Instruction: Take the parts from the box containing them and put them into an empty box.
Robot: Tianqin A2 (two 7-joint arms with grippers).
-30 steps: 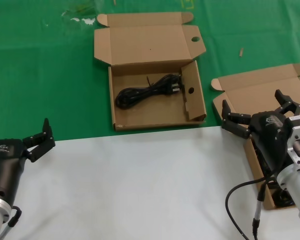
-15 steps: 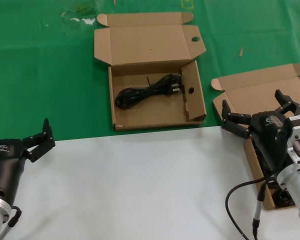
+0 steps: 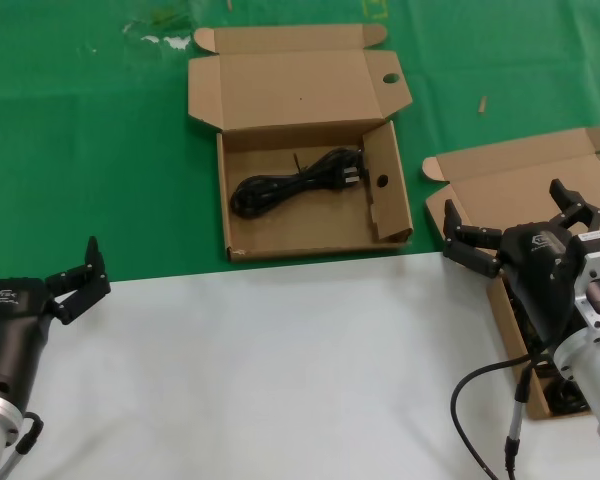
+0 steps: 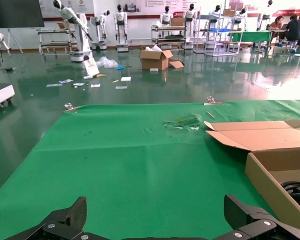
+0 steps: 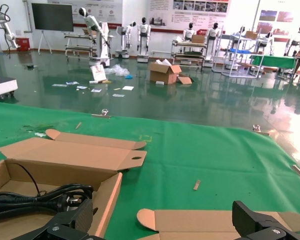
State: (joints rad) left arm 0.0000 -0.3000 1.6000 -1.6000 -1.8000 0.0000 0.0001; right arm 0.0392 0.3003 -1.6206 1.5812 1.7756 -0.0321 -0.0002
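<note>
The box with round holes (image 3: pixel 290 90) lies open at the back centre, one black coiled cord (image 3: pixel 295 182) on its floor. The plain-lidded box (image 3: pixel 520 180) sits at the right, mostly under my right arm; black cords (image 3: pixel 570 397) show in it beside the arm. My right gripper (image 3: pixel 508 215) hovers open over this box, holding nothing. My left gripper (image 3: pixel 30 262) is parked open at the near left, over the cloth's edge. The right wrist view shows the cord (image 5: pixel 37 197), the holed box (image 5: pixel 65 162), the plain lid (image 5: pixel 215 220) and the open gripper (image 5: pixel 162 215). The left wrist gripper (image 4: pixel 155 210) is open.
Green cloth (image 3: pixel 100 150) covers the far half of the table and a white surface (image 3: pixel 260 370) the near half. A black cable (image 3: pixel 480 390) loops off my right arm. A small wooden scrap (image 3: pixel 482 103) lies on the cloth.
</note>
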